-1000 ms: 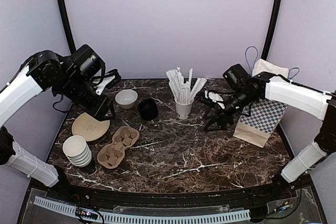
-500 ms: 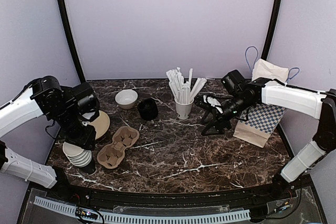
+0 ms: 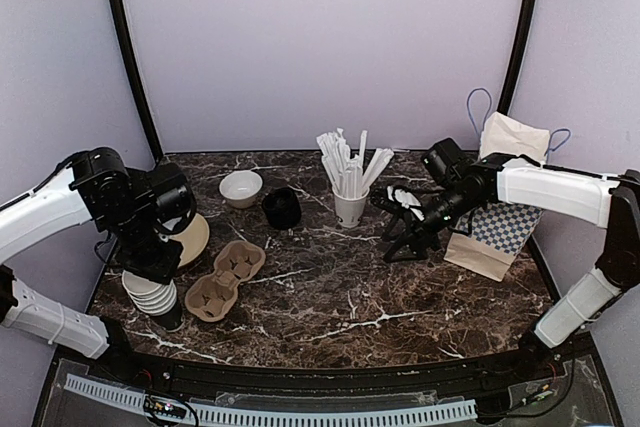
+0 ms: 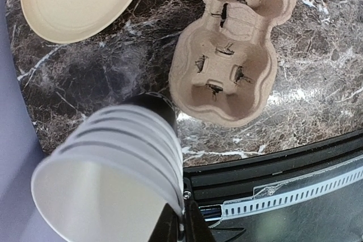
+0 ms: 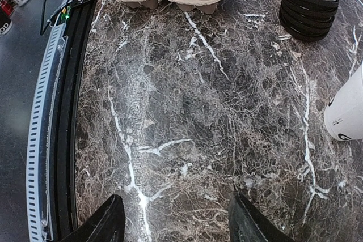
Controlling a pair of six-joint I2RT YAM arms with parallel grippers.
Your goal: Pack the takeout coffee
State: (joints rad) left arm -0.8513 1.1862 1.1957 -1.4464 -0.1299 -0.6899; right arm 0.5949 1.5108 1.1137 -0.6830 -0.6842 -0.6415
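Observation:
No capped takeout coffee shows in any view. At the table's front left stands a stack of lidless cups, white above and black at the bottom, large in the left wrist view. My left gripper sits right above that stack, its jaws pinched together on the rim of the top cup. My right gripper hangs open over bare marble right of centre, with nothing between its fingers.
A cardboard cup carrier lies beside the cup stack. Behind it are a tan paper plate, a white bowl, a low stack of black lids and a white straw cup. A checked paper bag stands at the right.
My left arm swung from the back left down to the cup stack and its jaws closed on the top cup's rim. The right gripper barely moved.

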